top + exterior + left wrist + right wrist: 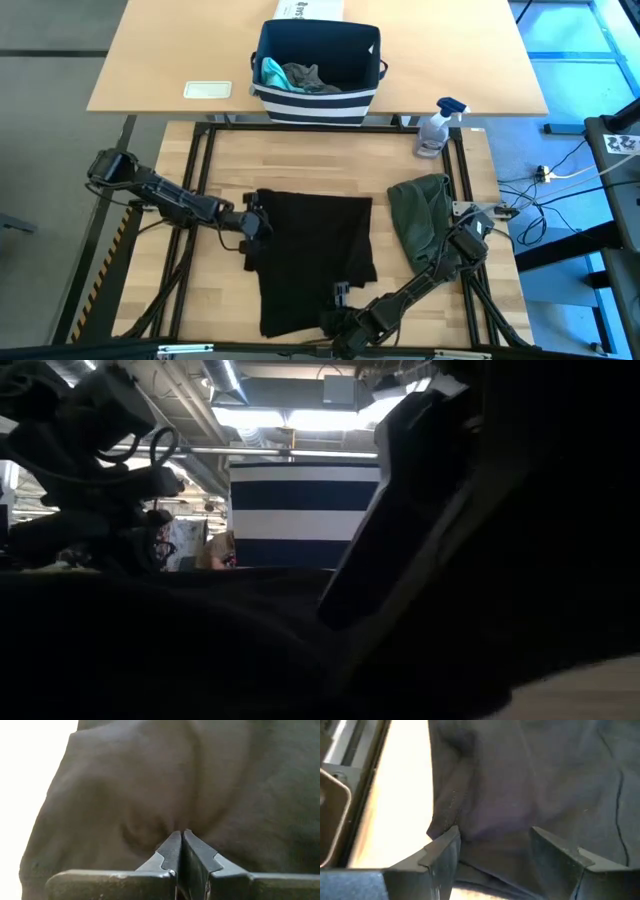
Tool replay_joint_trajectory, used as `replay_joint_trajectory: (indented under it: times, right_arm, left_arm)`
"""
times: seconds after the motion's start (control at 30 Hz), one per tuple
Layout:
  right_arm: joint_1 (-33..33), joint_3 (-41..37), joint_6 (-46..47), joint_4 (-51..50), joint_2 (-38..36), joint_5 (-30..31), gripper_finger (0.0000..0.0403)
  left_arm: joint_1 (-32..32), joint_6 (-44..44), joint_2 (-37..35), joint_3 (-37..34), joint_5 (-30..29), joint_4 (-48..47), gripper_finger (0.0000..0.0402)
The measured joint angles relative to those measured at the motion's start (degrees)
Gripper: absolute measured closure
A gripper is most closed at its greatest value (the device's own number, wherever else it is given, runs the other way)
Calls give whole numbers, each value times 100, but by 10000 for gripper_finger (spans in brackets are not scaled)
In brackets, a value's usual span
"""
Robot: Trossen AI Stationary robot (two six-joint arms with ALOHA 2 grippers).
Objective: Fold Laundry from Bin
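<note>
Left gripper (262, 226) pinches the black shirt's (315, 255) left edge; right gripper (341, 296), jaws wide, should close on the near hem first

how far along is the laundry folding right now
Early. Done: the black T-shirt is out of the bin and spread on the table; an olive-green piece lies crumpled beside it. In hand: the left gripper is shut at the shirt's left edge, the right gripper open over its near hem. Left: folding both, plus the teal piece and grey garment in the bin.
</note>
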Motion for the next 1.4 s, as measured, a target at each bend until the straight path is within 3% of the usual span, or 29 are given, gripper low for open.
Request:
replay_joint_trajectory:
  times: [0.53, 0.8, 1.1, 1.2, 1.4]
  right_arm:
    - [135, 17, 381, -279, -96, -228, 162]
    - [137, 18, 347, -368, -863, 477, 162]
    - [-23, 12, 616, -1501, -1152, 967, 162]
    - [-278, -227, 533, -1247, -1227, 818, 162]
    - [-785, -1437, 328, -389, -2001, 636, 162]
  left_arm:
    - [391, 328, 2, -15, -55, 73, 387]
    - [355, 743, -211, 181, -197, 250, 387]
    - [359, 1165, -860, 479, -412, 281, 387]
    - [497, 1237, -927, 479, -494, 276, 387]
    - [846, 1241, -927, 479, 160, 270, 387]
